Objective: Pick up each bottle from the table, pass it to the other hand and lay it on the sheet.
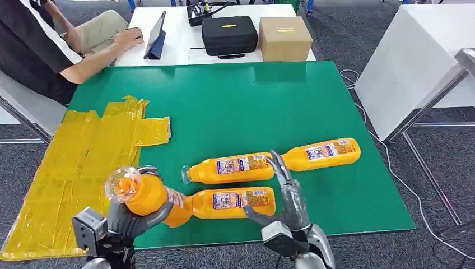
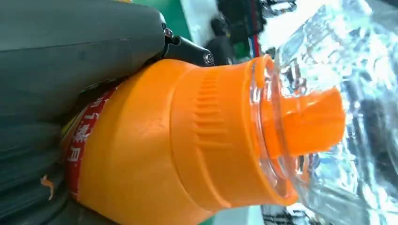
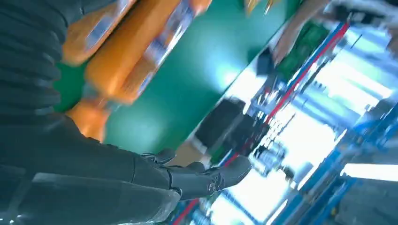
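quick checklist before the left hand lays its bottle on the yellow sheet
1. Left hand grips the held bottle: ok, fingers wrap its body.
2. Clear cap on the held bottle: ok.
3. Right hand free of the held bottle: ok, open, fingers apart.
4. Yellow sheet has bare room to the left: ok, though crinkled.
5. Near table bottle clear of the held one: cannot tell, they overlap in the head view.
6. Far bottles and out of the path: ok.
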